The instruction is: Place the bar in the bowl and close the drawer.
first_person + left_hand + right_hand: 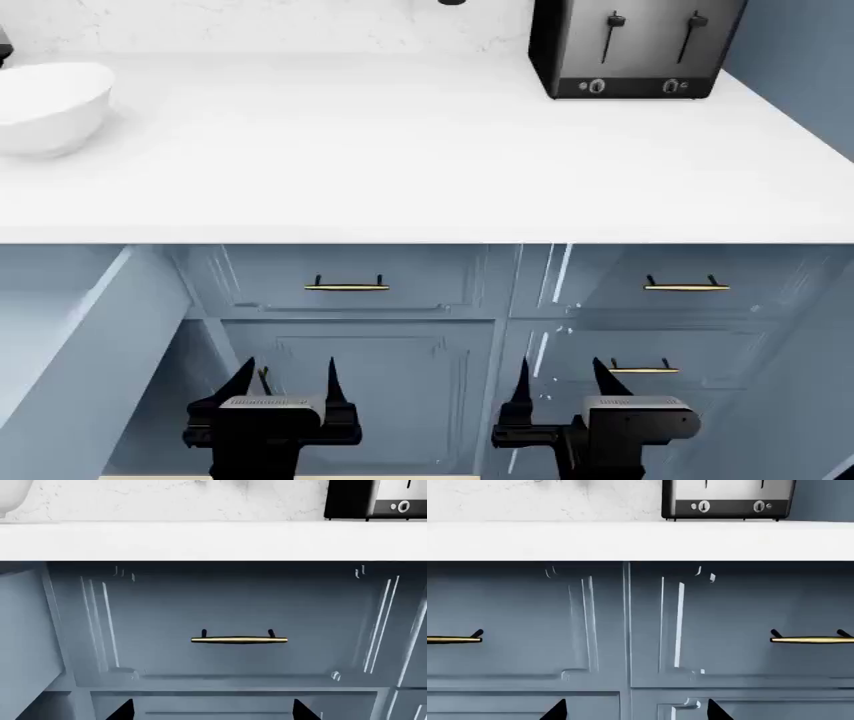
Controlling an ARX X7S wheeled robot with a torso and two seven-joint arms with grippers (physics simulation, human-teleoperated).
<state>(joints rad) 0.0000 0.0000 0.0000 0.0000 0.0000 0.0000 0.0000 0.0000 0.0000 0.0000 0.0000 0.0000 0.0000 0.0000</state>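
Note:
The white bowl [47,105] stands on the counter at the far left; its edge also shows in the left wrist view as the bowl [10,500]. The drawer [114,360] is pulled out at the left below the counter, and its pale-blue side wall and part of its inside show; the left wrist view catches the same drawer [23,645] wall. The bar is out of view. My left gripper [287,375] and right gripper [561,375] hang low in front of the cabinet fronts, both open and empty. In the wrist views the left gripper [213,712] and right gripper [637,712] show only dark fingertips.
A black toaster [634,50] sits at the counter's back right. Shut blue-grey drawer fronts with brass handles [347,287] [687,287] face both grippers, one handle [239,640] straight ahead of the left gripper. A blue wall rises at the right.

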